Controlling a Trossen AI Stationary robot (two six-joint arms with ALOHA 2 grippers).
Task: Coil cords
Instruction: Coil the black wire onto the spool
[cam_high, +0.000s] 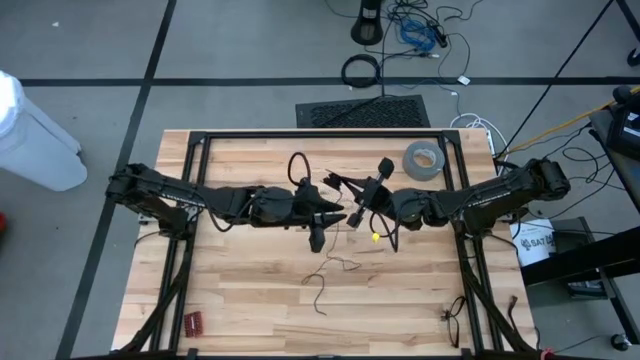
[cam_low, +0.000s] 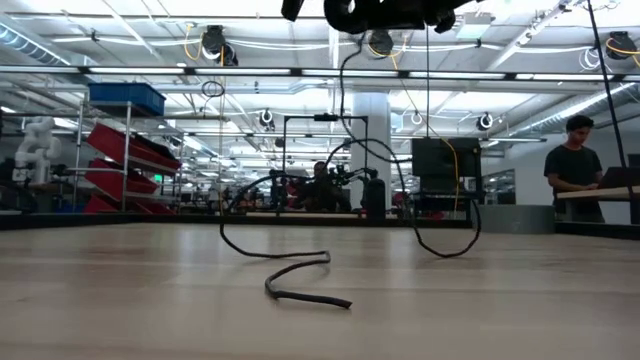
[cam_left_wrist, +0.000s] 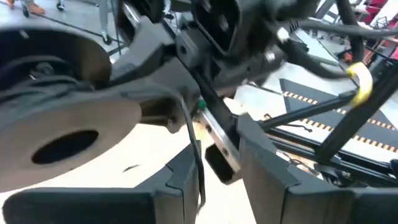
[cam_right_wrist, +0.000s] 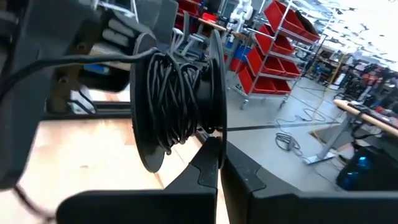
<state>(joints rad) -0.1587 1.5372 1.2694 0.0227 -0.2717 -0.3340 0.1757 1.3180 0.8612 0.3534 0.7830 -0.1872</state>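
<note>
Right tool (cam_right_wrist: 217, 165) clenched on spool (cam_right_wrist: 177, 102) at frame centre, kept steady for winding. Left tool (cam_left_wrist: 217, 180) released around cord (cam_left_wrist: 198, 155), guiding it; remaining cord trailed on table (cam_high: 250, 310).

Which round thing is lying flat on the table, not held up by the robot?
The grey tape roll, lying flat near the table's far edge. The black spool of wound cord is up off the table, pinched on its rim by the right end effector.
</note>
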